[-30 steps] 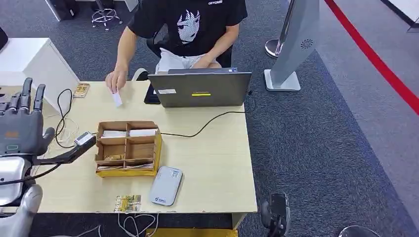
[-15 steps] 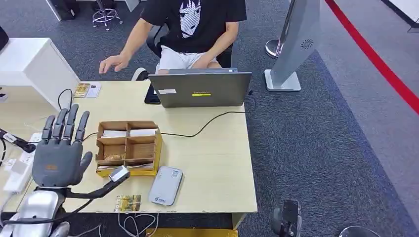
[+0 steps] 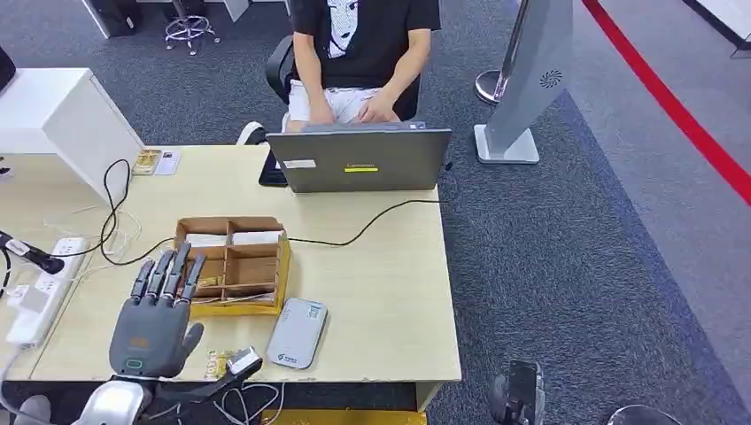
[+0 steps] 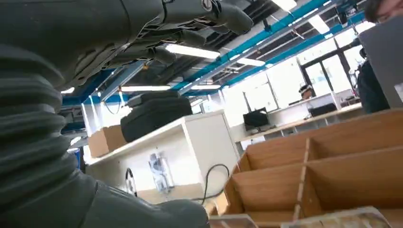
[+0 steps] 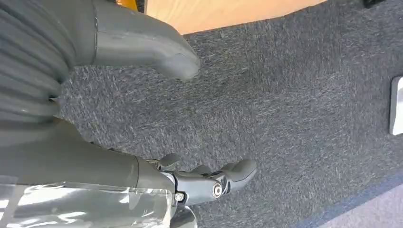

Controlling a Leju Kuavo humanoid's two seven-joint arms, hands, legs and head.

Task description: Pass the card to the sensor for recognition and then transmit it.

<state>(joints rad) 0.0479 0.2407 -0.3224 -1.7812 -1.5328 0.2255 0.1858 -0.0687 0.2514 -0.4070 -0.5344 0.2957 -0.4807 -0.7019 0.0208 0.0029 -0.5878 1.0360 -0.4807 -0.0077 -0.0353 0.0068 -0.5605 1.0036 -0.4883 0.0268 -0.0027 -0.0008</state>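
Card (image 3: 228,362) lying at tabletop (image 3: 390,292) front edge; left hand (image 3: 156,320), empty, fingers spread, having swung in from the left, hovering beside it, pickup pending.

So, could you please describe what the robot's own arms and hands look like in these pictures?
The left robot hand is matte dark grey, with slim darker segmented fingers, a small orange mark and a green-lit spot on its back. Its silver arm carries black cables. The right robot hand has a grey ribbed cover, a thick smooth grey thumb, dark fingers with round metal pivot pins, and clear plastic film by the wrist.
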